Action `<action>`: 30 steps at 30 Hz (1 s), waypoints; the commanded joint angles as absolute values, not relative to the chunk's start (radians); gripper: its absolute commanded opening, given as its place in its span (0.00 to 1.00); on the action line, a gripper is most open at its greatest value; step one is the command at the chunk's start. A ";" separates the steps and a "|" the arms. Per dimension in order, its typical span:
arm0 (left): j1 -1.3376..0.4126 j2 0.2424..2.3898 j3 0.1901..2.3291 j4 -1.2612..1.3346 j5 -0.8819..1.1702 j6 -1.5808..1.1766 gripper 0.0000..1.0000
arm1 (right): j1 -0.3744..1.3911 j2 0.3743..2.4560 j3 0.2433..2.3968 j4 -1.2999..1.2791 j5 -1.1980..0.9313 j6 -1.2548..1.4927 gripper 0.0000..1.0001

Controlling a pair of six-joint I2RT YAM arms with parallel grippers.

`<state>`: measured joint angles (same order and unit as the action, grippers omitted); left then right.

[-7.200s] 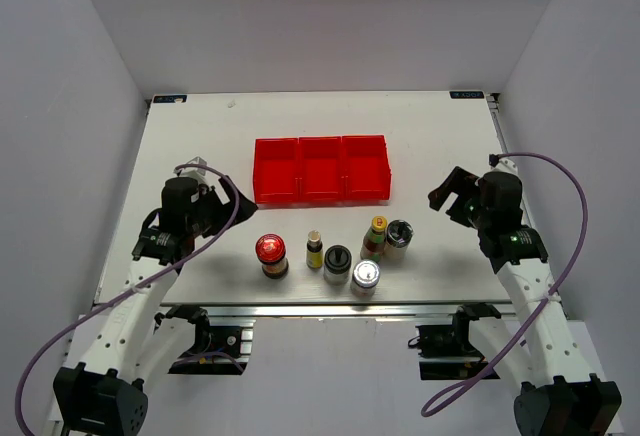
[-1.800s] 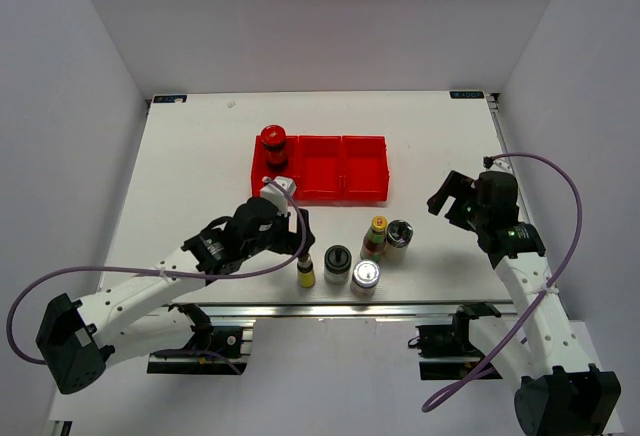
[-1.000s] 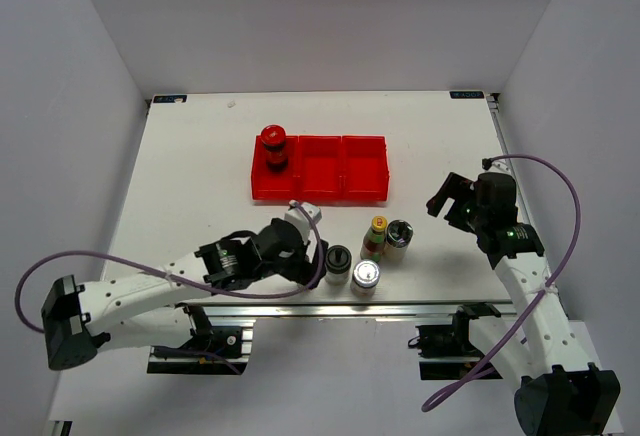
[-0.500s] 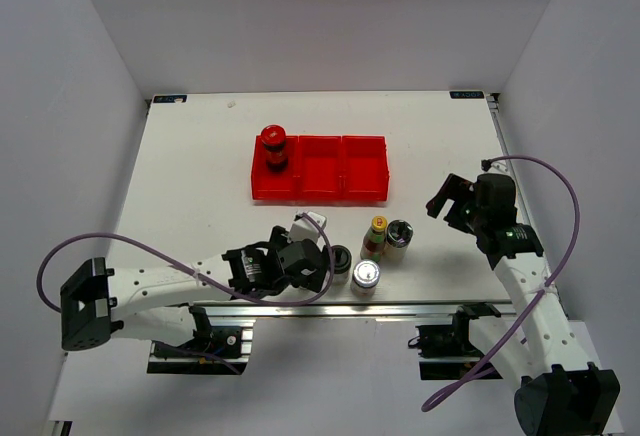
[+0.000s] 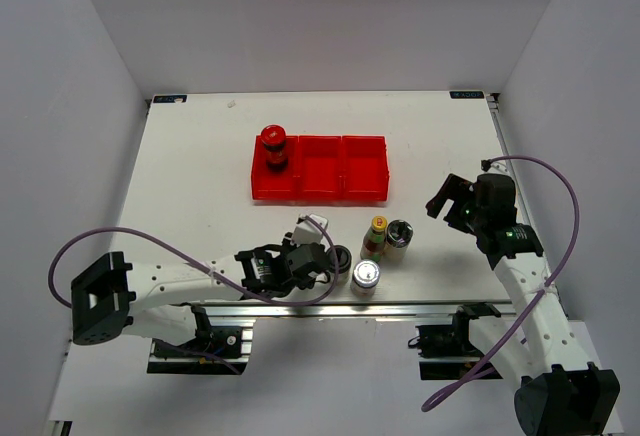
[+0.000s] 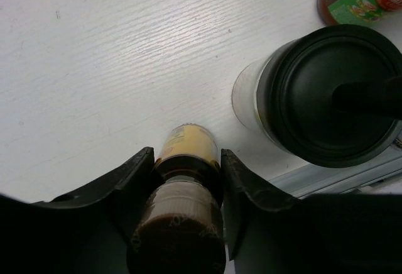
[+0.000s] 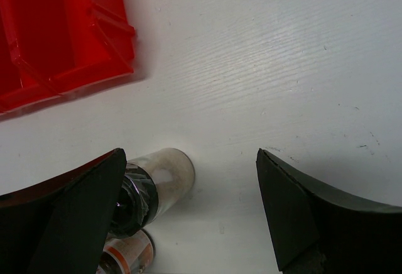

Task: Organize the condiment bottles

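Your left gripper [image 6: 186,161] has its jaws drawn in narrow on the thin bottle [image 6: 182,214]. A finger presses each side up near the cap. The bottle's base looks to be on the table [image 6: 94,66], on the arm-base side of the bins [image 5: 345,192], roughly opposite the wall between the left and middle bins.

The main risk is the black jar [image 6: 326,92], which stands just beside your right-hand finger. If you swing toward the bins before lifting clear, that finger or the bottle could clip the jar and push it into the silver jar [image 5: 365,276] beyond it. The grip also sits high on a slim bottle, so a quick move could set the body swinging or let it slip. The red-lidded jar [image 5: 273,146] stands in the left bin, so a descent there could strike its lid; the other two bins look free.

The left wrist view is your only look at the grip, because in the top view the wrist hides the thin bottle completely. Only the top view shows the bins and their contents, and the yellow-capped bottle [image 5: 377,236] touching or nearly touching the dark-metallic jar [image 5: 399,238]. The right wrist view shows the right gripper [image 5: 452,194] with its jaws wide and holding nothing, looking down on that jar and a corner of the bins.
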<state>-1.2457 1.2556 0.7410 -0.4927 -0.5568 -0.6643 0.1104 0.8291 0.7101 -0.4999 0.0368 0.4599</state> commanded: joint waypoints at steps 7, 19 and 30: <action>-1.250 1.200 0.776 -0.515 -0.623 -0.679 0.43 | 0.106 0.821 0.709 -0.485 0.029 0.443 0.89; -0.976 1.275 1.026 -0.378 -0.615 -0.441 0.39 | 0.107 0.822 0.715 -0.486 0.011 0.443 0.89; -0.735 1.623 1.439 -0.232 -0.430 -0.255 0.40 | 0.106 0.888 0.732 -0.480 0.031 0.445 0.89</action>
<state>-0.7734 1.5757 1.3361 -0.2943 -0.4831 -0.3279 0.1104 0.8780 0.7101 -0.4992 0.0235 0.4595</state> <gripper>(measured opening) 0.530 0.894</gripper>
